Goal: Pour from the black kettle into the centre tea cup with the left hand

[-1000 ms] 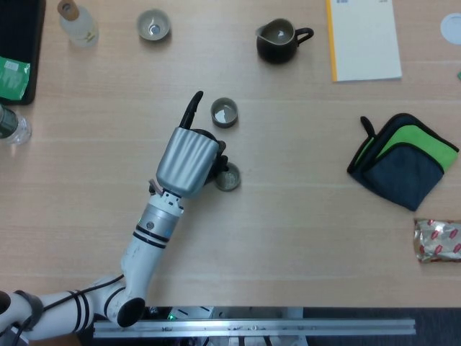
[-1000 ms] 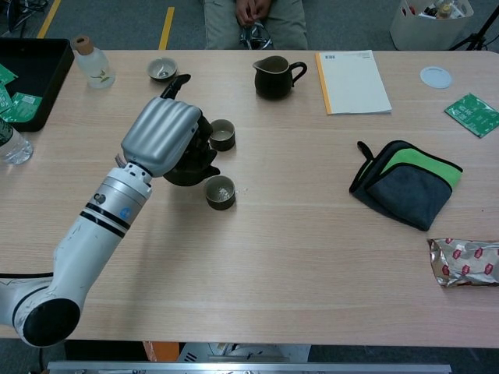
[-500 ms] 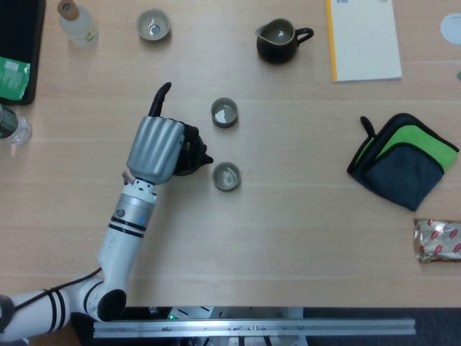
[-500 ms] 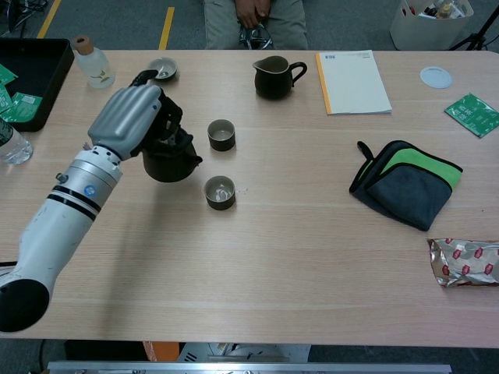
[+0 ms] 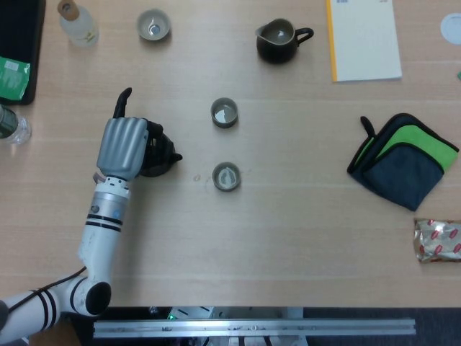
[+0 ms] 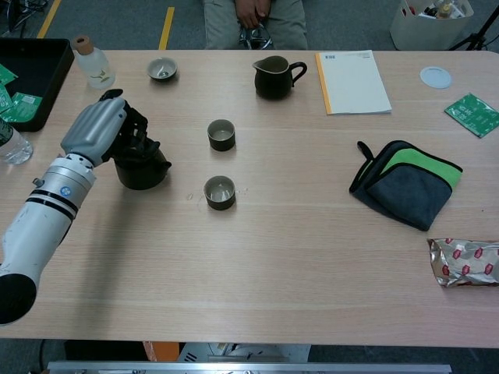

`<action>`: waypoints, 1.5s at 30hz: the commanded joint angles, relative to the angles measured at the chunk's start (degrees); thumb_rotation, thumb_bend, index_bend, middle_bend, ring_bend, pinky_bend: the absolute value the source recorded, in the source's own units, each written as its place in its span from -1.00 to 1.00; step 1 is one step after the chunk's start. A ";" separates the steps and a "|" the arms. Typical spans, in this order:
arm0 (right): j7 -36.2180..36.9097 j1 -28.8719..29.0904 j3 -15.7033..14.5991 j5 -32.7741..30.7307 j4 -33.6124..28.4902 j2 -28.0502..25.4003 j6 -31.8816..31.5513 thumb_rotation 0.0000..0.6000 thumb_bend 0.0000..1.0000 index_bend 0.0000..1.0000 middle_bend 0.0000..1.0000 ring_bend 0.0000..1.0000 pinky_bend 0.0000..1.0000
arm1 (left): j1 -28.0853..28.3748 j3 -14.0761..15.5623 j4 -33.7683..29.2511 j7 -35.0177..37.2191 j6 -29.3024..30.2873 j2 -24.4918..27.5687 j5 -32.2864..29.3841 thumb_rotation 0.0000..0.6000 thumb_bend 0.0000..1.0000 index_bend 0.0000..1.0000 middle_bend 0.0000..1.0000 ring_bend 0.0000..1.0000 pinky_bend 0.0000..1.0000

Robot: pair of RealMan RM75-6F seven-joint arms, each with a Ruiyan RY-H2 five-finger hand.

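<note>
Black kettle (image 6: pixel 142 167) upright just above table (image 6: pixel 312 249) — left hand (image 6: pixel 97 128) wrapped round it, fingers closed.

A pale wood-grain bench (image 6: pixel 312 265) fills most of both views, evenly lit with soft shadows. Along its near edge runs a metal rail (image 5: pixel 252 328). Beyond the far edge lies a grey floor (image 6: pixel 117 23) marked with yellow tape lines (image 6: pixel 166 23). A seated person (image 6: pixel 253 19) in khaki trousers is at the far side, hands together. At the far right stands a white bin (image 6: pixel 425 23) beside a black tripod leg (image 6: pixel 479 35).
</note>
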State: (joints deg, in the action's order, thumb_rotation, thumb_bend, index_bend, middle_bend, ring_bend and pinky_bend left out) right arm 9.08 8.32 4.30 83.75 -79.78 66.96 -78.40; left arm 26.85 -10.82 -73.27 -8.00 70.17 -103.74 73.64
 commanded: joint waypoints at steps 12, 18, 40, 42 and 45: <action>-0.48 0.27 0.03 -0.21 -0.41 -0.01 0.43 1.00 -0.88 -0.82 -0.57 -0.77 -0.61 | -0.66 0.37 4.73 3.04 -1.00 -1.77 -0.92 1.00 -0.36 0.68 0.97 0.50 -0.99; -0.61 0.22 -0.01 -0.27 -0.51 -0.07 0.38 1.00 -0.88 -0.82 -0.57 -0.77 -0.61 | -0.71 0.38 4.95 2.96 -1.44 -1.86 -1.24 1.00 -0.36 0.62 0.90 0.43 -0.99; -0.63 0.27 -0.05 -0.21 -0.77 -0.11 0.32 1.00 -0.88 -0.82 -0.57 -0.77 -0.61 | -0.63 -0.77 -3.26 0.64 -6.26 3.08 -6.36 1.00 -0.37 0.00 0.40 -0.01 -0.99; -0.60 0.27 -0.03 -0.18 -0.78 -0.12 0.24 1.00 -0.88 -0.82 -0.57 -0.77 -0.61 | -0.62 -0.82 -3.85 0.60 -6.70 3.49 -6.95 1.00 -0.37 -0.02 0.38 -0.01 -0.99; -0.61 0.30 0.00 -0.14 -0.83 -0.16 0.20 1.00 -0.88 -0.82 -0.57 -0.77 -0.61 | -0.62 -0.99 -4.60 0.80 -7.03 3.92 -7.59 0.99 -0.37 -0.04 0.33 -0.03 -0.99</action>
State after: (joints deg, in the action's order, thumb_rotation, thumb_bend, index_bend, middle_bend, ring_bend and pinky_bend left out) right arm 8.47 8.63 4.30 83.62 -80.61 66.81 -78.19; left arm 26.22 -11.74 -77.71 -7.29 63.24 -99.95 66.20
